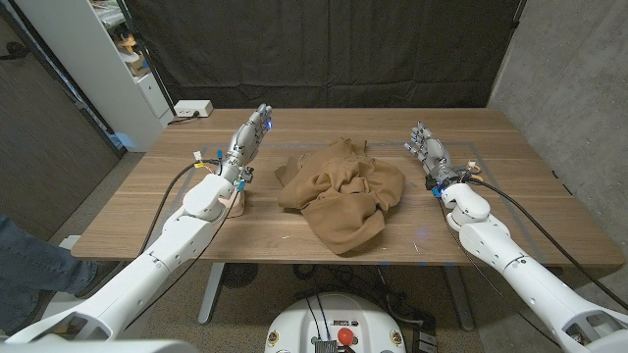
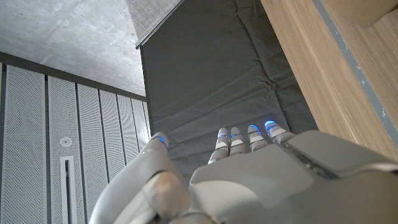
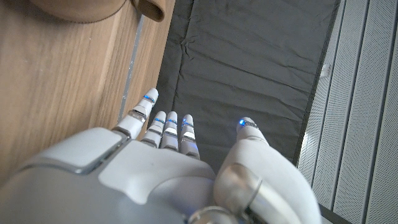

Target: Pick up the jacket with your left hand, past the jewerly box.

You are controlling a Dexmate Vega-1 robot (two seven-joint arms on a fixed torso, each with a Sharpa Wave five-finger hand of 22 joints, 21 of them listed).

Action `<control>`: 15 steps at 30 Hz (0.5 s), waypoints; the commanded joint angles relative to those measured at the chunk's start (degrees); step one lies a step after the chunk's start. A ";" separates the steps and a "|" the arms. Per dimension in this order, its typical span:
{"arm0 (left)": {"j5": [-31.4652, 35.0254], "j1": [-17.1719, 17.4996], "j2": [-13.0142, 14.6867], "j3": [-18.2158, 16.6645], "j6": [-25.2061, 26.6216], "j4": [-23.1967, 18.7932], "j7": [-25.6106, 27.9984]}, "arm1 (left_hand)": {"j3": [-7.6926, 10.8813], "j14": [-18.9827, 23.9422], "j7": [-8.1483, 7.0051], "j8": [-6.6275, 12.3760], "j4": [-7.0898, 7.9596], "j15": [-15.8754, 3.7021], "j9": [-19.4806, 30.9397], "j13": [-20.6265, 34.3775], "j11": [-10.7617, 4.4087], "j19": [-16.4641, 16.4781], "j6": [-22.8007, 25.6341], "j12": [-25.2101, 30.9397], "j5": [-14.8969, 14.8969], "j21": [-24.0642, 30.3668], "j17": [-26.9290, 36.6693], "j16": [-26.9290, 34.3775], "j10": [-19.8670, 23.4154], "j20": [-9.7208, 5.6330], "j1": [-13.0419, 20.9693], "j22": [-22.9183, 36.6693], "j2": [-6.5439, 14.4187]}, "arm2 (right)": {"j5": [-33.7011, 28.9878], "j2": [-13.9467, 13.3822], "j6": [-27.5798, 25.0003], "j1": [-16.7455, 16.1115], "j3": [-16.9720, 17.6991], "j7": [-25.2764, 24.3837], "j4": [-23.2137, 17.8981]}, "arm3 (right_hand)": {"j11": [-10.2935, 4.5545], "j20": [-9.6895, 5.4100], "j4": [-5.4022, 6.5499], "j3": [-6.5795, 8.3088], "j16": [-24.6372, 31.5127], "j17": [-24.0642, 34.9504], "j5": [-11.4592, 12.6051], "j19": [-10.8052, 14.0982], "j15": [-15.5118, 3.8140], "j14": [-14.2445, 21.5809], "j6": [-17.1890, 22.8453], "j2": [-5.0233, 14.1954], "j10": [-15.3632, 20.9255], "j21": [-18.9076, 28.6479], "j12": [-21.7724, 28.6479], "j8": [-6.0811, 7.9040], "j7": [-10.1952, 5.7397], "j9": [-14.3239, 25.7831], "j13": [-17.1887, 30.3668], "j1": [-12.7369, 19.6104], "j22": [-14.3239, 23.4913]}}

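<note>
The jacket (image 1: 342,194) lies crumpled mid-worktop (image 1: 510,137), between the two hands. The left hand (image 1: 247,143) hovers raised just beside its left edge, fingers (image 2: 239,140) extended, a little apart, holding nothing; the cloth lies to the hand's right and slightly nearer the robot. The right hand (image 1: 429,155) stands open too, about as near the jacket's other side.

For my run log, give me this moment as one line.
left hand: open, raised left of jacket | right hand: open, right of it | jacket: crumpled, untouched
</note>
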 commanded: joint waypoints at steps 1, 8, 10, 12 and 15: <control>0.75 0.06 0.73 -0.18 -2.03 0.15 -1.62 | 0.10 0.14 0.08 0.41 -0.50 0.18 0.26 -0.04 -0.16 -0.35 0.34 0.31 -0.12 0.22 0.09 0.26 0.11 0.25 0.48 0.32 0.19 | -0.32 0.52 0.38 -0.24 -0.01 -1.08 -0.48 | -0.15 -0.02 0.04 -0.21 0.10 -0.11 -0.04 0.00 -0.19 0.31 0.49 0.26 0.49 -0.31 0.23 0.11 -0.10 0.06 0.01 -0.04 0.32; 0.03 0.40 1.54 -0.60 -2.28 -0.36 -2.86 | 0.14 0.11 -0.03 0.42 -0.67 0.15 0.27 -0.20 -0.14 -0.52 0.51 0.32 -0.20 0.17 0.09 0.20 0.17 0.35 0.64 0.33 0.29 | -0.17 0.90 0.47 -0.34 0.12 -1.60 -0.68 | -0.12 -0.06 0.00 -0.30 -0.05 -0.24 -0.05 -0.23 -0.05 0.01 0.64 0.29 0.39 -0.53 0.14 0.10 0.01 -0.04 -0.16 -0.12 0.33; 0.23 0.49 1.75 -0.62 -2.42 -0.59 -2.98 | 0.15 0.13 0.04 0.46 -0.72 0.17 0.27 -0.24 -0.10 -0.53 0.66 0.32 -0.22 0.17 0.08 0.19 0.19 0.33 0.69 0.33 0.32 | 0.05 1.07 0.55 -0.38 0.22 -1.66 -0.65 | -0.06 -0.05 -0.07 -0.31 -0.09 -0.31 -0.05 -0.26 -0.09 -0.04 0.80 0.28 0.47 -0.59 0.16 0.14 0.02 -0.07 -0.22 -0.06 0.33; 0.62 0.58 2.02 -0.61 -2.51 -0.91 -3.00 | 0.16 0.13 -0.03 0.47 -0.76 0.17 0.27 -0.28 -0.07 -0.58 0.72 0.31 -0.24 0.16 0.08 0.18 0.17 0.37 0.72 0.33 0.34 | 0.01 1.11 0.68 -0.41 0.24 -1.70 -0.61 | -0.06 -0.06 -0.07 -0.33 -0.11 -0.34 -0.05 -0.28 -0.07 -0.06 0.84 0.26 0.42 -0.62 0.14 0.14 0.03 -0.09 -0.24 -0.08 0.33; 1.13 0.65 2.33 -0.54 -2.69 -1.36 -3.14 | 0.17 0.14 0.02 0.52 -0.81 0.17 0.27 -0.33 -0.08 -0.70 0.91 0.33 -0.27 0.12 0.08 0.17 0.22 0.43 0.77 0.33 0.36 | 0.04 1.14 0.79 -0.46 0.31 -1.71 -0.59 | -0.06 -0.03 -0.09 -0.34 -0.14 -0.39 -0.04 -0.30 -0.12 -0.13 0.91 0.31 0.42 -0.67 0.13 0.14 0.05 -0.12 -0.30 -0.08 0.33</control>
